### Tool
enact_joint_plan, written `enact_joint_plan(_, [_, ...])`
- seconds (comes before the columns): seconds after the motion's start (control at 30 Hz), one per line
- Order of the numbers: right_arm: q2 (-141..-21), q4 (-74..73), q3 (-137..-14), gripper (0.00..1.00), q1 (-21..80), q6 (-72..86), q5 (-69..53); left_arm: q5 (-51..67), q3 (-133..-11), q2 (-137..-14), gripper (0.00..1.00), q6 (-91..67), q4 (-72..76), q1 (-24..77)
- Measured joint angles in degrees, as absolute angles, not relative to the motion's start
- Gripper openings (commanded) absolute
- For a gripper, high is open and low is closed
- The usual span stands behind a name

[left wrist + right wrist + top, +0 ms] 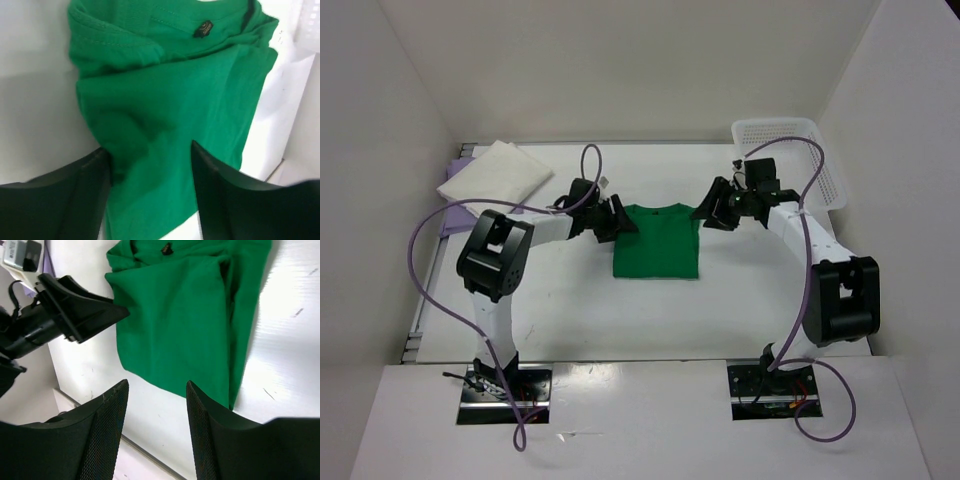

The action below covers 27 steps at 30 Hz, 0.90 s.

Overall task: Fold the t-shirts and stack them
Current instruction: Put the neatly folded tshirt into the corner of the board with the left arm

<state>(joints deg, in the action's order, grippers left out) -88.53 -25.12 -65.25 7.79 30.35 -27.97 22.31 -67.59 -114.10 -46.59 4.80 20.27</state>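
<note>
Green t-shirt on worktop; left fingers apart over its edge; right fingers apart just beside, empty; count: green t-shirt one, cream t-shirt one, lavender t-shirt one

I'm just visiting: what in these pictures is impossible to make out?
Purple t-shirt: top view, mostly hidden under the cream t-shirt.
Neck label of the green t-shirt: left wrist view, too blurred to read.
Green t-shirt's collar: right wrist view, partly cut off by the top edge.
</note>
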Motion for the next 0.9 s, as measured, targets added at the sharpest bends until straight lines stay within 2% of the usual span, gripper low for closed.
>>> enact_joint_plan(0.03, [-88.23,-25.41,-65.25,0.56,7.29,30.35,-28.08,22.35,-68.34,-115.22,0.51,-46.76,5.96,20.80])
enact_joint_plan(0.13, [-87.37,-26.13,-65.25,0.56,6.11,30.33,-28.32,23.24,-70.65,-119.15,0.28,-48.25,8.99,21.67])
enact_joint_plan(0.17, [-87.02,-26.35,-65.23,0.56,5.76,30.26,-28.45,24.29,-71.55,-120.38,0.18,-49.52,10.00,21.87])
enact_joint_plan(0.3, [-85.93,-26.63,-64.90,0.56,4.58,30.09,-29.12,25.32,-77.60,-124.18,0.03,-51.27,8.84,22.31])
enact_joint_plan(0.4, [-84.64,-26.72,-63.20,0.56,2.90,29.98,-29.45,25.41,-84.79,-125.47,0.00,-51.16,5.04,22.46])
enact_joint_plan(0.6, [-83.13,-28.14,-61.25,0.56,-0.34,29.06,-29.43,27.38,-100.29,-125.05,0.00,-50.74,2.28,19.90])
enact_joint_plan(0.8, [-83.44,-28.34,-61.14,0.56,-0.58,27.90,-30.72,28.32,-102.41,-118.04,0.02,-49.93,0.82,7.31])
enact_joint_plan(0.83, [-83.74,-28.29,-61.14,0.56,-0.58,27.70,-31.11,28.03,-101.32,-116.16,0.15,-49.80,0.95,4.34])
enact_joint_plan(0.9, [-84.93,-28.29,-61.14,0.57,-0.58,27.40,-32.25,27.03,-96.14,-111.00,0.50,-49.89,2.90,-2.46])
